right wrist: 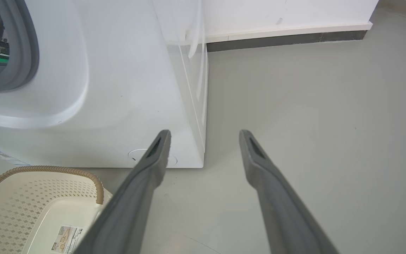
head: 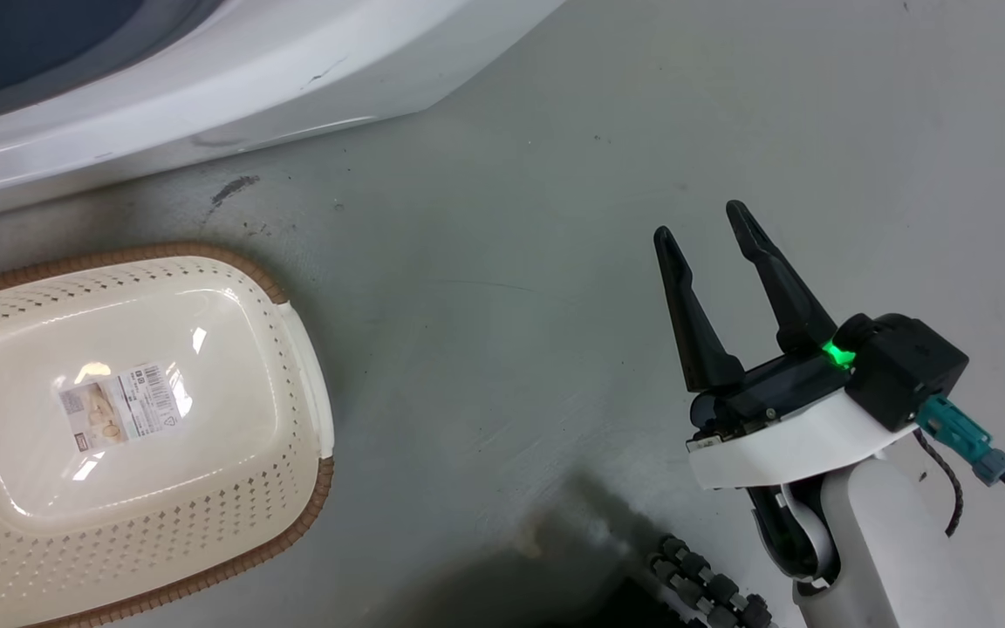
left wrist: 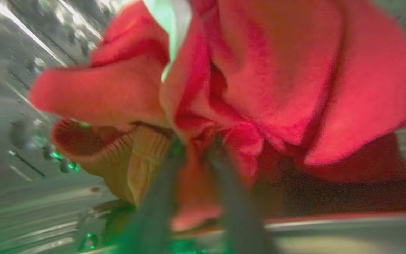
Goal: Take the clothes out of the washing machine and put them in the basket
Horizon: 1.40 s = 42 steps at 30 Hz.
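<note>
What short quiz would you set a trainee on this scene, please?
1. True or false: the basket is full.
2. The right gripper is: A open above the floor; B shut on a sock; C resting in the basket.
3. Fill in: inside the washing machine, the left gripper pinches red ____.
Key: 1 false, it holds just a sticker; 2 A; 3 clothes.
</note>
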Motion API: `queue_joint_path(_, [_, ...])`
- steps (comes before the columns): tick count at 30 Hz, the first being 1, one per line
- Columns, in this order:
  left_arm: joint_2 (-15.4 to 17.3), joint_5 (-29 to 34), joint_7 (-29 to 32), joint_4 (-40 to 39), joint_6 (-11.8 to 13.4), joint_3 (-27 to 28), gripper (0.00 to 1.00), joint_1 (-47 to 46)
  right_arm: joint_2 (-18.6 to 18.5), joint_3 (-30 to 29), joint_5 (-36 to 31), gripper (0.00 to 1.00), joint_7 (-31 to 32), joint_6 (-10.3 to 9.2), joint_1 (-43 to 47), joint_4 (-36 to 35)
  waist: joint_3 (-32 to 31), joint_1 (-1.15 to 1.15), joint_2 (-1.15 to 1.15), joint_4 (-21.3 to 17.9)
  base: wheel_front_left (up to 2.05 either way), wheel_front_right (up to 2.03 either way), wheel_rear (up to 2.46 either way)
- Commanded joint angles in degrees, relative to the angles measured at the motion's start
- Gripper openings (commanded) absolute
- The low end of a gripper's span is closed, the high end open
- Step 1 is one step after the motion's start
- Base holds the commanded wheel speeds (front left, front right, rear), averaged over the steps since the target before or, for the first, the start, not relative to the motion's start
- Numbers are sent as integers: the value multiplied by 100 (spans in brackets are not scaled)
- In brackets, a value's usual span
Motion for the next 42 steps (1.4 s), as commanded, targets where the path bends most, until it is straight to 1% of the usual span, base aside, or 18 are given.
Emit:
queue_joint_path(1, [24,10,-31,-110,56,-11,0,82,11,13,26,100,-22,-3,-78,19,-13,-1,0,1,0,0,0])
queue_joint_path(3, [18,-4,-101,-345,109,-23,0,190,11,35,60,100,-23,-2,-98,31,-61,-1,0,6,0,0,0])
queue_joint_path(6, [51,27,-402,-745,205,-71,0,344,11,38,55,100,-23,-3,-106,86,-176,-1,0,22,0,0,0])
queue_joint_path(9, [71,13,-1000,-1093,288,-97,0,595,10,11,45,100,-23,-3,-96,148,-378,-1,0,50,0,0,0])
queue_joint_path(11, [68,-30,-1561,-1269,368,-89,0,801,11,-23,41,100,-22,-3,-61,189,-569,-1,0,80,0,0,0])
queue_joint_path(14, [-27,-189,-2384,-1307,500,-10,0,1182,9,-113,-24,100,-23,-2,57,276,-965,-1,0,151,0,0,0])
queue_joint_path(17, [-197,-401,-3091,-1213,632,101,0,1570,7,-218,-147,100,-22,-3,200,365,-1396,-1,0,261,0,0,0])
queue_joint_path(20, [-398,-672,-3639,-1004,687,221,0,2057,6,-298,-265,100,-22,-2,376,463,-1893,-1,0,369,0,0,0])
queue_joint_path(23, [-606,-950,-4045,-821,720,376,0,2513,6,-354,-361,100,-22,-2,560,555,-2357,-1,0,460,0,0,0])
queue_joint_path(31, [-1043,-1473,-4793,-648,598,592,0,3643,5,-516,-593,100,-21,-2,1012,729,-3314,-1,0,676,0,0,0])
queue_joint_path(36, [-1249,-1682,-5083,-984,514,664,0,4241,6,-597,-666,100,-19,-2,1215,709,-3702,-1,0,804,0,0,0])
queue_joint_path(42, [-1455,-1839,-5193,-1832,454,728,0,4937,7,-735,-726,100,78,-2,1422,584,-4013,-1,0,980,0,0,0])
